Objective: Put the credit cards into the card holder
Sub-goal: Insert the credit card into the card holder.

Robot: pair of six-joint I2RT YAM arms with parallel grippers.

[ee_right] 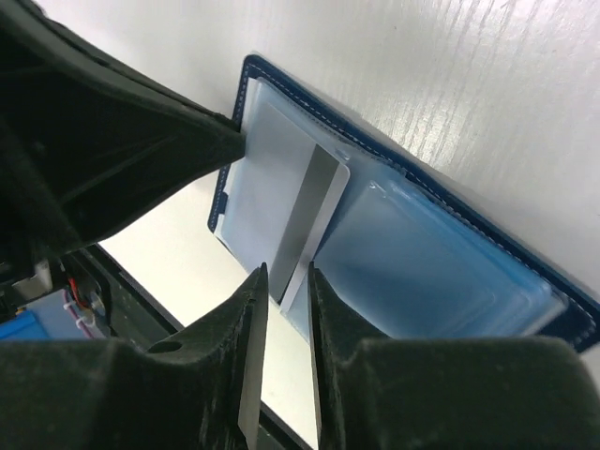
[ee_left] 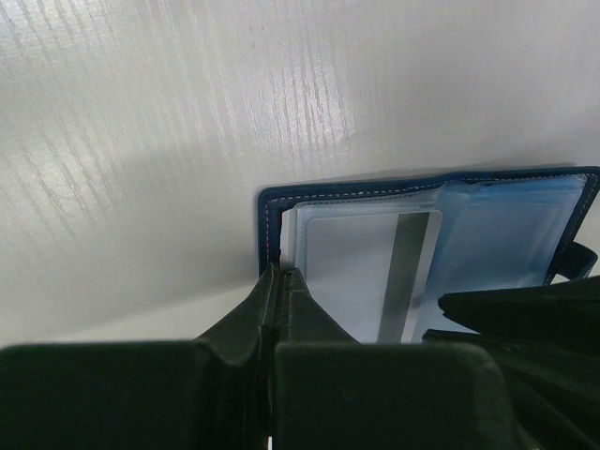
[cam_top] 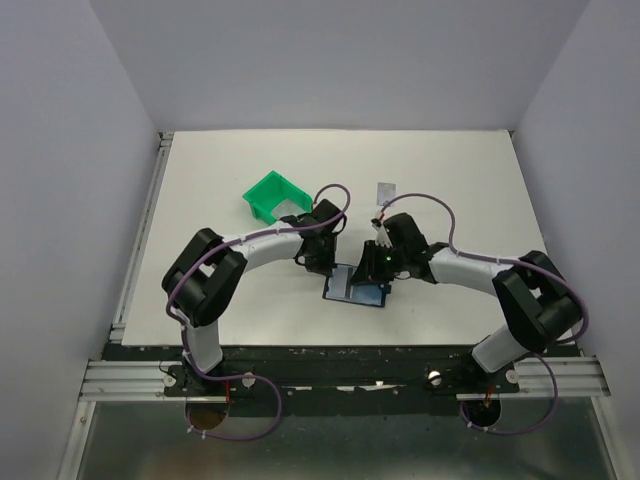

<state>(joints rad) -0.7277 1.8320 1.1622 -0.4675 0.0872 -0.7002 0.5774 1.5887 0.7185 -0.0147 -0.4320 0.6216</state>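
Insertion: closed left tool (ee_left: 278, 274) is pinning the open navy-blue folding card holder (ee_left: 497, 230) against sliding while the parted right tool (ee_right: 286, 272) is straddling the striped pale-grey plastic credit card (ee_right: 281, 169).

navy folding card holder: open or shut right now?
Open: the navy-blue folding card holder lies spread, clear sleeves exposed, pale grey striped card showing inside.

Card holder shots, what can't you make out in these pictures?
- Left wrist view: striped card's near edge is hidden behind the left pincer; sleeved or not, unclear.
- Top view: card holder partly covered by the right pincer.
- Top view: loose card too small to read.
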